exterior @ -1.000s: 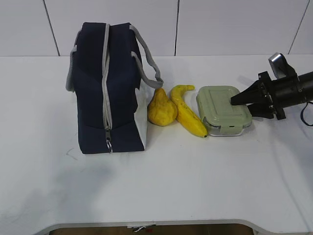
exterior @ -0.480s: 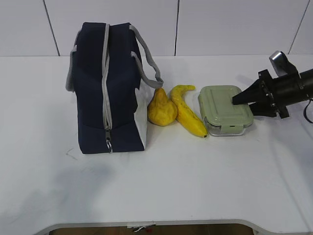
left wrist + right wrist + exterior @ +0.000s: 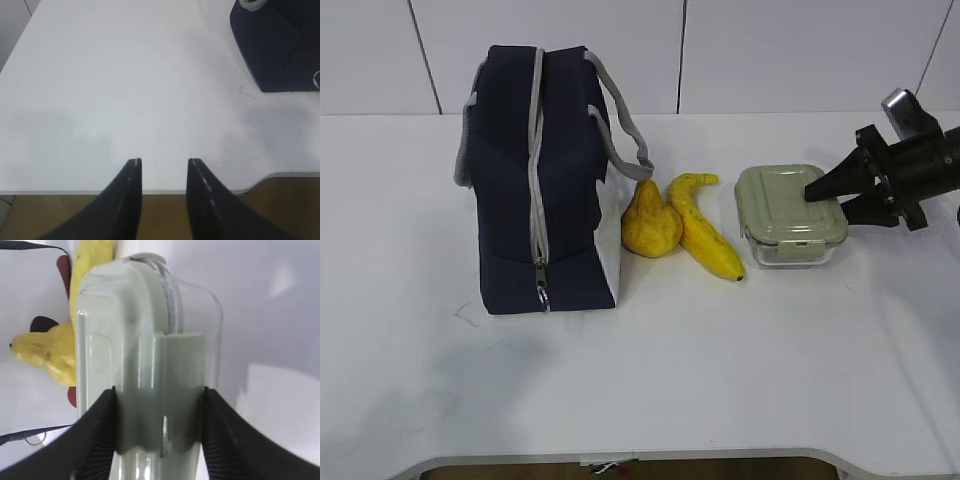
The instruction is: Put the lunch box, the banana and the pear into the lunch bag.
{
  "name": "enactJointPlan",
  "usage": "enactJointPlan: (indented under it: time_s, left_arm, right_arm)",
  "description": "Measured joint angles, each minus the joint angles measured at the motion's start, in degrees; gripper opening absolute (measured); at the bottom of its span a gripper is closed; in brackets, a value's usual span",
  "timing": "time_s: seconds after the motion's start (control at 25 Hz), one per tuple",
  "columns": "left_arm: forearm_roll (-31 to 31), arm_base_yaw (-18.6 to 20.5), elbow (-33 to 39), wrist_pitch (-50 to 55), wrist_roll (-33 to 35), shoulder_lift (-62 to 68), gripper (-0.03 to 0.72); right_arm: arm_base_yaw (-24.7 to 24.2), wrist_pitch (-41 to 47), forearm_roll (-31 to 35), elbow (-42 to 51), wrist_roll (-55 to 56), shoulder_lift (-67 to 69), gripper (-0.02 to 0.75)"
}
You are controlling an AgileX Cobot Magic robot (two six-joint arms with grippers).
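Lunch box [image 3: 790, 215] pinched between right hand [image 3: 159, 405] fingers, lifted off table.

No readable text, labels, brands or numbers — none on any object in view.

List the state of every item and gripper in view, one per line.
Navy-blue fabric lunch bag: zipped shut, grey zipper facing the camera.
Clear glass lunch box with sage-green lid: lid on, clamped at its right end.
Yellow pear: on table, untouched.
Curved yellow banana: on table, untouched.
Right gripper: fingers shut on the lunch box.
Left gripper: open, empty, over bare table.
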Motion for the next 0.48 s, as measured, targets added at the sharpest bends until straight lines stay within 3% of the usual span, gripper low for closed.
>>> enactJointPlan:
  time_s: [0.48]
  left_arm:
    - [-1.2, 0.0, 0.0, -0.1, 0.0, 0.4, 0.240]
  right_arm:
    - [1.5, 0.0, 1.2, 0.1, 5.6, -9.1, 0.377]
